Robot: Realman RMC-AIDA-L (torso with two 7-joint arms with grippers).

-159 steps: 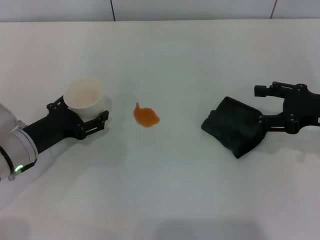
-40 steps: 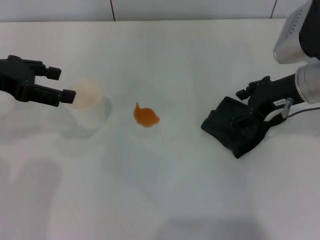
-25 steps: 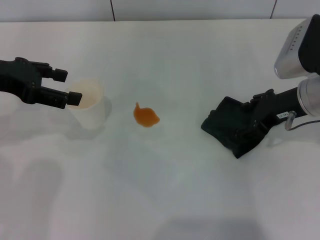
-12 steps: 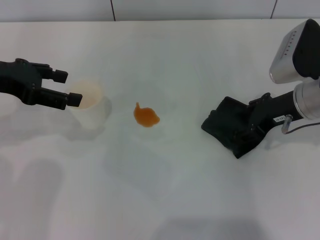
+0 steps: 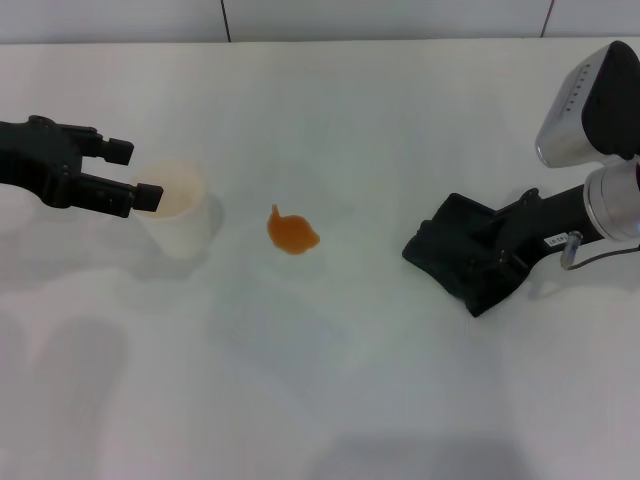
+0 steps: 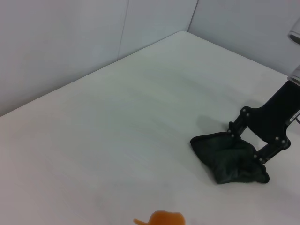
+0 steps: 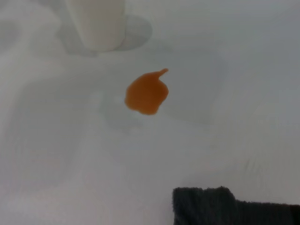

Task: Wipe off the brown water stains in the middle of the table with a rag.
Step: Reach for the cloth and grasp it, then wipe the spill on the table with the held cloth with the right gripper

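The right gripper (image 5: 497, 252) has dropped onto the dark rag (image 5: 463, 252) near the bench's (image 5: 340, 380) right edge; grip can't be told. Left gripper (image 5: 118, 178), spread wide, has let go of the cup (image 5: 177, 208). Brown water stains (image 5: 292, 232) sit mid-bench, unwiped.

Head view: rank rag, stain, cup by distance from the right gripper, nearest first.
From the right gripper:
1. Rag, right side of the table, directly under the gripper.
2. Brown water stains, mid-table.
3. White cup, far left, by the left gripper.

Bright even light, soft faint shadows on the glossy table (image 5: 330, 380), right wrist view slightly blurred
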